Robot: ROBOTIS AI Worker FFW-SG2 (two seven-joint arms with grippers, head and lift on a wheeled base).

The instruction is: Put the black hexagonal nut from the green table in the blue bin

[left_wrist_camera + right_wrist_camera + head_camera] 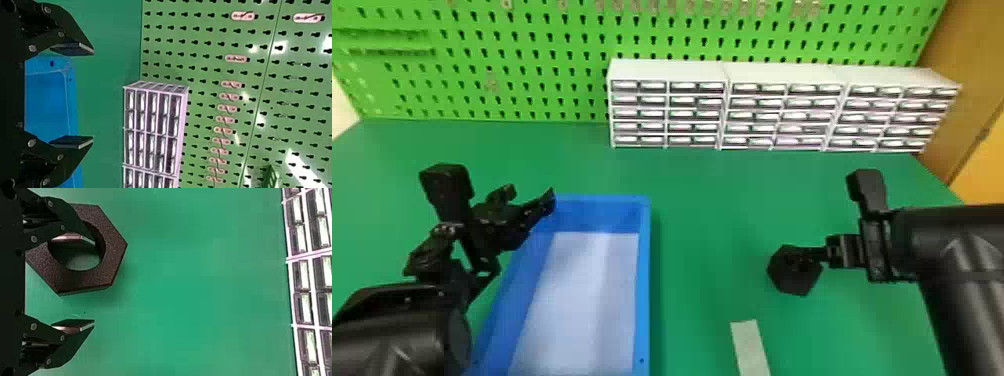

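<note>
Head view: green table, pegboard behind, white drawers; left pincer, right pincer released.

The green table spreads before me. On it sits the blue bin, left of my centre; to its right lie a pale strip and, farther right, the black hexagonal nut. White drawer units stand side by side along the table's far side.
</note>
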